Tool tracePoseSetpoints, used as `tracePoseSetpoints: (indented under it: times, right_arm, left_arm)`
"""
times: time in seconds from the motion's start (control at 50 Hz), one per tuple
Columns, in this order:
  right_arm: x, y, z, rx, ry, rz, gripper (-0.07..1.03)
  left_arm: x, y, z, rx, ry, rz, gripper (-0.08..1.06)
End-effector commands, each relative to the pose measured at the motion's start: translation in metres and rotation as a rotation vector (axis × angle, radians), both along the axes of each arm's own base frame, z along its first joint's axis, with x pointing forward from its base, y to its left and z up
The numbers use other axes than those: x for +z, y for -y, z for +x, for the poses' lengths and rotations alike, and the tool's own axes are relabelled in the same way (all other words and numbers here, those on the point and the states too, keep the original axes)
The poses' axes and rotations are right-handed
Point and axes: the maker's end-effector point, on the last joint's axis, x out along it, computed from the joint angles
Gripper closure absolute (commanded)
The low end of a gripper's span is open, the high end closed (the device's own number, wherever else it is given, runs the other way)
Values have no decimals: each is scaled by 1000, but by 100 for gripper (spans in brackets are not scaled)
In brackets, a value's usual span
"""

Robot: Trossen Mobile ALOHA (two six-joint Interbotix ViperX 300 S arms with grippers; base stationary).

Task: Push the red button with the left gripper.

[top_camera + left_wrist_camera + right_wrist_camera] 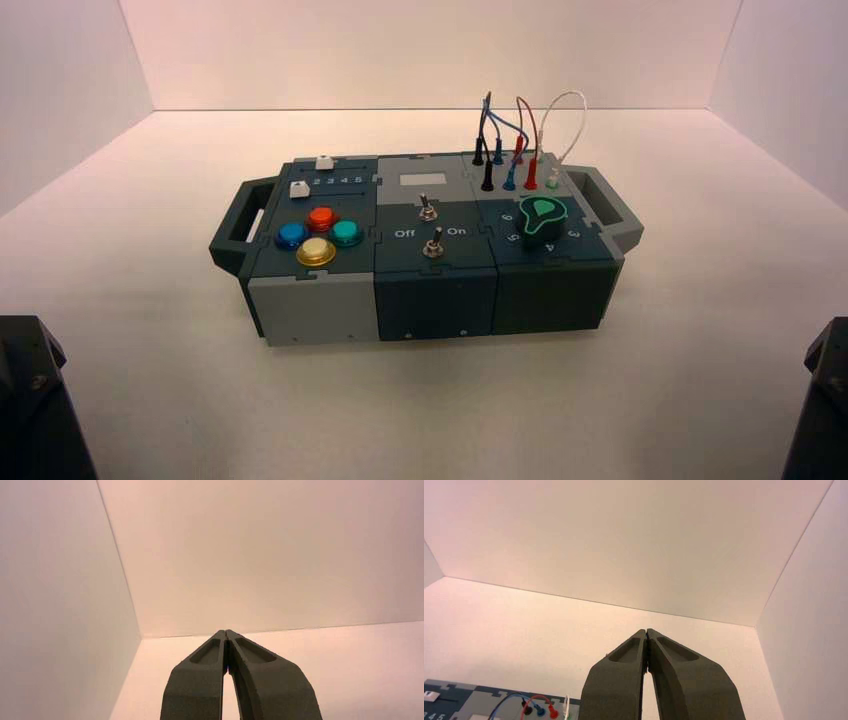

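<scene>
The red button is a small glossy red-orange dome on the left block of the box, at the far corner of a cluster with a blue button, a yellow button and a teal button. My left gripper is shut and empty, parked at the near left, well short of the box; only part of its arm shows in the high view. My right gripper is shut and empty, parked at the near right, its arm at the frame edge.
The box has two toggle switches in the middle, a teal-topped knob on the right, plugs with wires at the back right, two white sliders at the back left, and handles on both ends. White walls enclose the table.
</scene>
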Motion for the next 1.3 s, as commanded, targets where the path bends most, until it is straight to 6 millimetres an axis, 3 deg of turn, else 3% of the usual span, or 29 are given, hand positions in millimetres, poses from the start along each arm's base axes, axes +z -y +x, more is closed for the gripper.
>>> tracePoseSetpoints:
  times: [0.02,0.24,0.54,0.76,1.08,1.3]
  right_arm:
    - [6,-1,5,0,-3,7,99]
    - [-5,-3,13,-4,-89,14,99]
    - [-21,-12,19,17,-188,26,99]
    - [-31,-40,15,108,-280,17,99]
    - [-42,-85,-1,260,-357,9,99]
    - [-48,-113,-12,358,-385,-12,99]
  left_arm:
    - [5,5,8,-19,-35,-1,101]
    - [-30,34,20,-126,-281,25,100]
    - [-76,81,13,-299,-523,96,101]
    - [-90,109,7,-396,-587,134,101]
    - [-107,125,5,-443,-651,156,101]
    - [-137,153,-5,-526,-757,202,100]
